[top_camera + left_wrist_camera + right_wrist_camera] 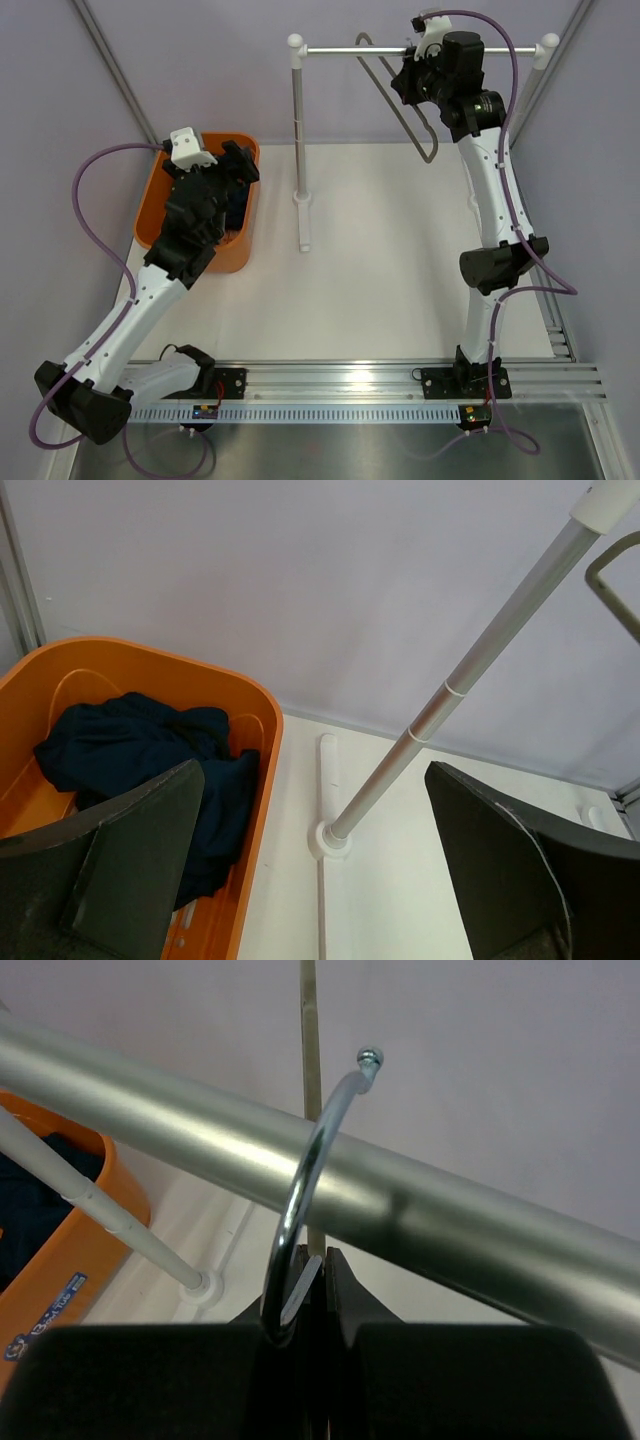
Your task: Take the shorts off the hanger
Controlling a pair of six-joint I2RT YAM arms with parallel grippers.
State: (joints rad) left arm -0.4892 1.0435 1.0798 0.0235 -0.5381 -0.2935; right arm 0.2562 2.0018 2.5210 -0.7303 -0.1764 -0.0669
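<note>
1. You're looking at a white, flat desk (380,270).
2. At its far left, an orange tub (250,210) stands upright directly on the surface.
3. To the right of the tub and apart from it, the rail stand's white foot bar (304,228) lies flat, with the silver post rising from it.
4. Along the near edge, a slotted aluminium rail (350,382) carries both arm bases.

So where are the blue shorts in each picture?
Top external: the shorts are upper left, peeking out inside the orange bin.
Left wrist: the shorts are lower left, piled in the bin.
Right wrist: the shorts are a dark patch at the left edge.
Shared landmark: the orange bin, in all three.
</note>
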